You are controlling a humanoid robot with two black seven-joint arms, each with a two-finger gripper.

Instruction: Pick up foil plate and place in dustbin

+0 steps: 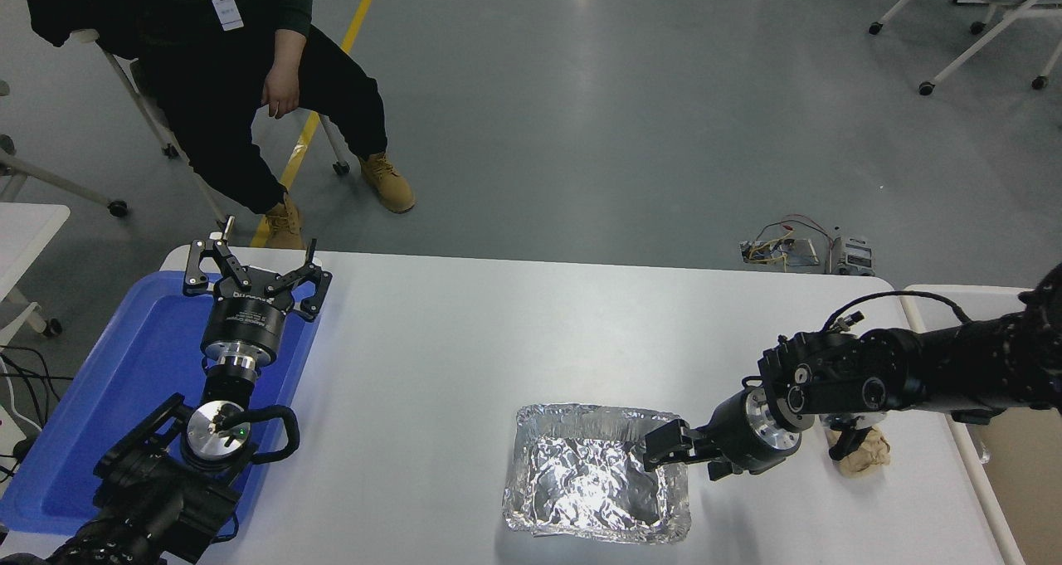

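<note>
Gleaming under the room light, the foil plate [593,478] sits on the near part of the white desk [514,333], right of centre, its floor a mass of crinkles, its walls pleated, its corners rounded and its rim rolled. Its near edge comes close to the bottom of the picture. The right claw [655,447] reaches in from the right and meets the plate at its right rim, the black fingertips lying over the rim and inner wall; whether they are pinched on the foil or only resting there is too dark to tell. Behind it a shiny metal wrist collar joins a bulky black forearm, which stretches roughly level across the desk toward the right edge, with a thin cable looping above it.

Partly hidden beneath that forearm lies a small crumpled brown paper ball [863,455], just right of the plate. At the far right, only a pale rim and a strip of tan interior of the dustbin [962,440] show, much of it cut off by the frame and covered by the arm.

The left claw [255,273] is parked over a flat blue tray [108,382] on the desk's left end, pointing away, its fingers spread apart and empty. A seated person [249,75] in dark clothes and tan boots is beyond the far edge.
</note>
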